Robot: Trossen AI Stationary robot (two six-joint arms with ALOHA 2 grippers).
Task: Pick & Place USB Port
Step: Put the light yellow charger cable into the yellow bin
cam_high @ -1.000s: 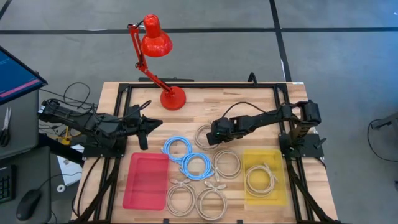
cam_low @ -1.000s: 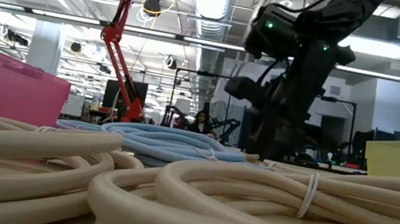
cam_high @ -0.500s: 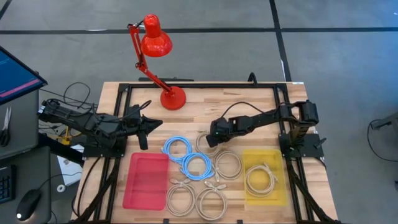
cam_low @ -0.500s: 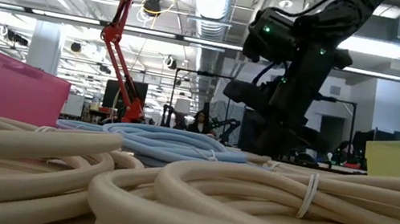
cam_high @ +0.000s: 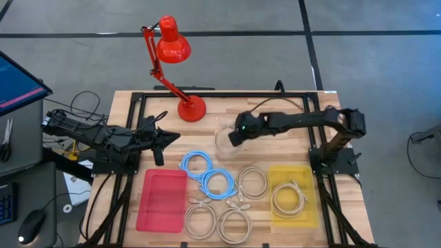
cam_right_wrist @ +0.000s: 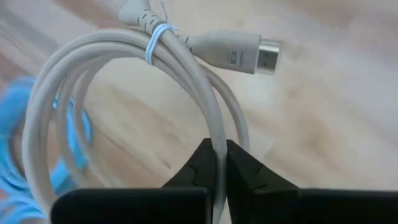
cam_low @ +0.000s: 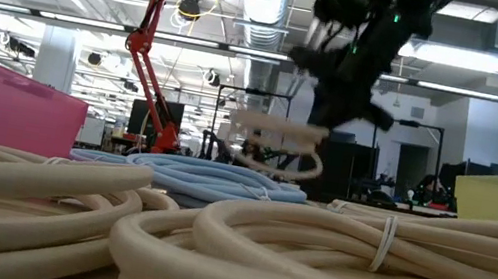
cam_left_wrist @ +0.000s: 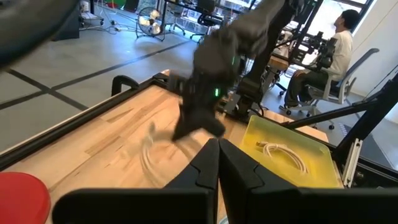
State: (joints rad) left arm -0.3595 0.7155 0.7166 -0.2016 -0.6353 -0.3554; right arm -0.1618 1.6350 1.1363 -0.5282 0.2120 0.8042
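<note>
My right gripper (cam_high: 232, 137) is above the table's middle, shut on a coiled beige cable (cam_right_wrist: 124, 81) with a flat metal plug (cam_right_wrist: 268, 55) and a blue tie. In the low view the coil (cam_low: 273, 149) hangs in the air under the gripper. My left gripper (cam_high: 164, 138) waits shut near the table's left side, touching nothing. On the table lie two blue coils (cam_high: 207, 172) and several more beige coils (cam_high: 251, 182). A pink bin (cam_high: 162, 200) stands near left. A yellow bin (cam_high: 293, 196) near right holds one beige coil. My right gripper pinches the loop's strands (cam_right_wrist: 216, 127) between its two fingertips, about a quarter of the way round the coil from the tie and plug. The fingers slant down from the table's right side and lie across the strands. The coil is lifted clear of the table and hangs roughly level below the fingers.
A red desk lamp (cam_high: 186, 107) stands at the far middle-left, its head beyond the table's far edge. A black frame runs round the tabletop. Bare wood shows between the lamp's base and my right gripper.
My right gripper has shut on the beige coil that lay by the blue coils, then risen and gone toward the table's far edge. The coil has come up off the table and now hangs clear.
</note>
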